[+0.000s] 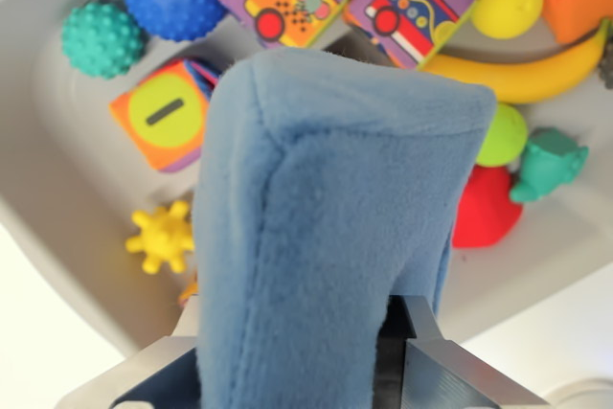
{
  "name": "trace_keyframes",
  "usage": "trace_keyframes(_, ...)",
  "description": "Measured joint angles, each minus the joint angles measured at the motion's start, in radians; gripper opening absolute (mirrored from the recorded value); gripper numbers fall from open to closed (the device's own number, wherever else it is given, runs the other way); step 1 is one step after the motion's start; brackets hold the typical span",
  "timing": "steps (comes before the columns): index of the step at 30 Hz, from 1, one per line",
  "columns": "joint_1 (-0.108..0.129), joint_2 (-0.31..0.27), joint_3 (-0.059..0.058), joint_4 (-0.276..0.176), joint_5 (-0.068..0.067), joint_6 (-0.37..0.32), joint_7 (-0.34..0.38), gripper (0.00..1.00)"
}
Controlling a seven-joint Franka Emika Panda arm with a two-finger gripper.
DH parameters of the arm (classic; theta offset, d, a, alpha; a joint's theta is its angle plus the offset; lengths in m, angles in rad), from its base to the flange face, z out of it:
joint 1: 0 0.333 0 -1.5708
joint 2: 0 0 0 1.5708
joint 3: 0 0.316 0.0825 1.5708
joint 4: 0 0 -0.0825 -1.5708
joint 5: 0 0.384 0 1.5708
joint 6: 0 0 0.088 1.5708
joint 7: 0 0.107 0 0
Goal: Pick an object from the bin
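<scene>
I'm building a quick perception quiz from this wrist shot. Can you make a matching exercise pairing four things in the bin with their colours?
Things:
1. Spiky ball near the bin's lower wall
2. Bumpy ball at the wrist view's left
3. Banana
4. Plush block held between the jaws

Colours:
A. Light blue
B. Teal
C. Yellow, long and curved
D. Yellow, small with knobs

Pairs: 1-D, 2-B, 3-C, 4-A
</scene>
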State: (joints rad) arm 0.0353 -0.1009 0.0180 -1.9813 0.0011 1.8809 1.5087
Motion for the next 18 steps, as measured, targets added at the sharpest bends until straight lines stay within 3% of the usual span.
trace_keyframes(18,0.000,-0.001,0.000,0.010,0.000,-0.010,0.000,0.00)
